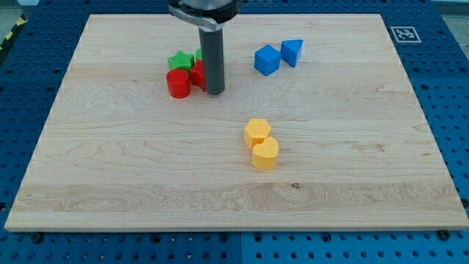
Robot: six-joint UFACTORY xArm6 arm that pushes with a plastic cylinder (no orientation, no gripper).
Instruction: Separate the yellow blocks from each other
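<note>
Wooden surface (110, 183) held two touching yellow blocks (261, 144); my tip (214, 92), no hand, should push between them.

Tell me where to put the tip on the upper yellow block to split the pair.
Set my tip in the seam where the yellow hexagonal block touches the yellow heart-shaped block, coming from the view's right, then probably push toward the view's upper left.
</note>
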